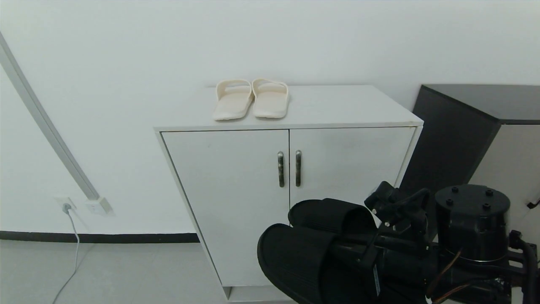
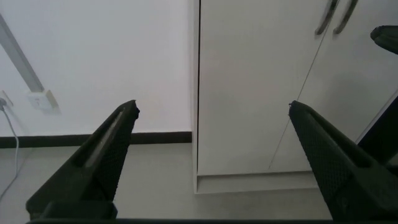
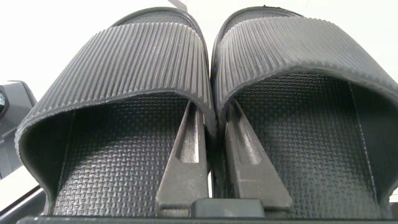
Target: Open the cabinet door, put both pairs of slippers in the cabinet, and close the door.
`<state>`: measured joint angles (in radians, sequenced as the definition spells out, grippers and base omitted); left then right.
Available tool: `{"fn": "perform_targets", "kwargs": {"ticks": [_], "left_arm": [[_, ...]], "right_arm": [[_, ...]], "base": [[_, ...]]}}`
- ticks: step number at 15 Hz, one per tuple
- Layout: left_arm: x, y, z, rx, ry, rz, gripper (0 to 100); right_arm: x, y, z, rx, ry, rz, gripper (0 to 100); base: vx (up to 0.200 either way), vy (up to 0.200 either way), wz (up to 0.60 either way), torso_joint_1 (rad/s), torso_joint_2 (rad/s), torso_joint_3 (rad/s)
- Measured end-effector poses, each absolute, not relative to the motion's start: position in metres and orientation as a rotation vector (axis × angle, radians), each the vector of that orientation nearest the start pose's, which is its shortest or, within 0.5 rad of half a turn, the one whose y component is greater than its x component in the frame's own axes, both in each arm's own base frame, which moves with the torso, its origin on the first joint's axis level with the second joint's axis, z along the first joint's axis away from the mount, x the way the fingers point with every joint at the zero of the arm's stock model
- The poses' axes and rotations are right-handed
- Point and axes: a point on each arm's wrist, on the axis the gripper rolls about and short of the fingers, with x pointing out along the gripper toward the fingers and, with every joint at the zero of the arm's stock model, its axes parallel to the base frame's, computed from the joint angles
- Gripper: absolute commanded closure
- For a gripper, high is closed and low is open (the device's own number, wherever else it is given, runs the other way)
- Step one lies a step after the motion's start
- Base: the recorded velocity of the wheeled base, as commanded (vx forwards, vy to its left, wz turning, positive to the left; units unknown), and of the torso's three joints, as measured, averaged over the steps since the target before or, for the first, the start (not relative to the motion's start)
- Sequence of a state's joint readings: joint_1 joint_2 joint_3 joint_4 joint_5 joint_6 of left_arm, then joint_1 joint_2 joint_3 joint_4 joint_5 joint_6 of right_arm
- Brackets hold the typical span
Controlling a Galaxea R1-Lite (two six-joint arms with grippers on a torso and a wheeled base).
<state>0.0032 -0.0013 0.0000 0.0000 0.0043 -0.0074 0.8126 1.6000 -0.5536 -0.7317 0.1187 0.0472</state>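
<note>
A white cabinet (image 1: 228, 202) stands against the wall with both doors closed, its two metal handles (image 1: 289, 169) side by side at the middle. On its top lies a beige pair of slippers (image 1: 251, 99). A black pair of slippers (image 1: 312, 240) hangs in front of the right door's lower part. My right gripper (image 3: 214, 109) is shut on their two inner side walls, one finger inside each slipper. My left gripper (image 2: 212, 109) is open and holds nothing, low and facing the cabinet's left front corner (image 2: 199, 93); the handles (image 2: 336, 15) lie farther off.
A black-sided box (image 1: 455, 126) stands close to the cabinet's right side. On the left wall a slanted cable duct (image 1: 42, 122) runs down to a socket (image 1: 65, 206) with a plugged cable. Grey floor (image 1: 105, 270) lies open left of the cabinet.
</note>
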Motion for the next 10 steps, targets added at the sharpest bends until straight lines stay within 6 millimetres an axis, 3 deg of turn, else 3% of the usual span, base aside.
{"fn": "perform_targets", "kwargs": {"ticks": [10], "left_arm": [[-0.0229,0.0000,0.0753,0.007,0.000,0.004,0]], "right_arm": [[0.1755,0.1891,0.1545,-0.069,0.329,0.914,100]], "base": [[0.000,0.000,0.00,-0.096,0.45,0.354]]}}
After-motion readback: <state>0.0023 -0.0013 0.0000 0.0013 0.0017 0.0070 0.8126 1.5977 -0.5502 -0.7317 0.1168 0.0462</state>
